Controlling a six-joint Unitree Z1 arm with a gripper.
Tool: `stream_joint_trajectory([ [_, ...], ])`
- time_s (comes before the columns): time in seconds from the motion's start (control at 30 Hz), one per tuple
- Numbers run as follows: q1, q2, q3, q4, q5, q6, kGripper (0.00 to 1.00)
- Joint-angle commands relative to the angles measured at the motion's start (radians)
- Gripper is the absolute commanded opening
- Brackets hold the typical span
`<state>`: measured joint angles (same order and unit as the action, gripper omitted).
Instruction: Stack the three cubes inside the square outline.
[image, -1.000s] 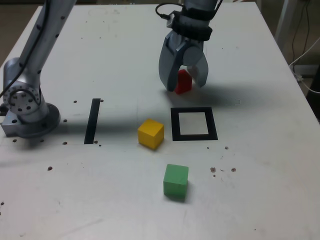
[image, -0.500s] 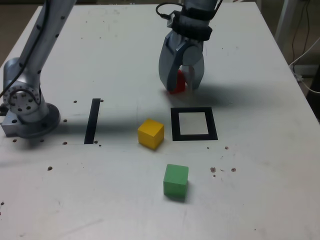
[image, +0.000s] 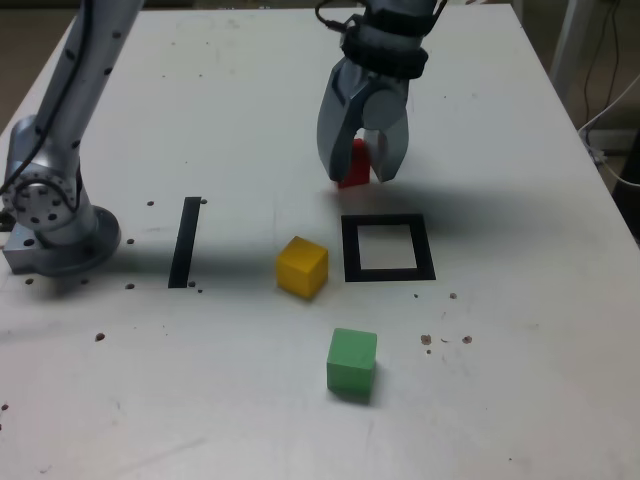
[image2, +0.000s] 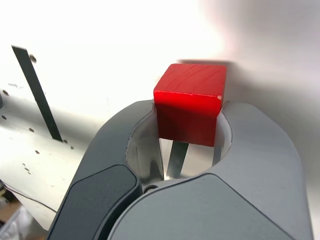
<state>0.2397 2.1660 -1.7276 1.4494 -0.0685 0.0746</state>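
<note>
My gripper (image: 358, 172) stands behind the square outline (image: 387, 248) in the exterior view, shut on the red cube (image: 353, 165), which sits at table level or barely above it. The wrist view shows the red cube (image2: 190, 102) pinched between both grey fingers (image2: 135, 130). The yellow cube (image: 302, 267) rests just to the exterior view's left of the outline. In front of the outline, nearer the camera, lies the green cube (image: 352, 363). The outline's white centre holds nothing.
A straight black strip (image: 186, 241) lies on the white table (image: 520, 330) at the exterior view's left, next to the arm's grey base (image: 50, 215). Small dark specks dot the tabletop. Cables hang past the table's right edge.
The gripper's fingers have closed from wide apart onto the red cube. The gripper and cube look very slightly raised. The yellow and green cubes have not moved.
</note>
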Motion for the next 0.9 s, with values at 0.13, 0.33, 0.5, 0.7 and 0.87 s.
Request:
stream_joint_trajectory([
  [0.13,-0.11,-0.037,0.015,0.004,-0.03,-0.02,0.27],
  [0.33,-0.212,-0.048,0.014,0.003,-0.055,-0.059,0.27],
  [0.5,-0.276,-0.047,0.013,0.002,-0.067,-0.091,0.27],
  [0.7,-0.301,-0.032,0.004,-0.004,-0.072,-0.099,0.27],
  [0.87,-0.302,-0.009,-0.013,-0.006,-0.063,-0.092,0.27],
])
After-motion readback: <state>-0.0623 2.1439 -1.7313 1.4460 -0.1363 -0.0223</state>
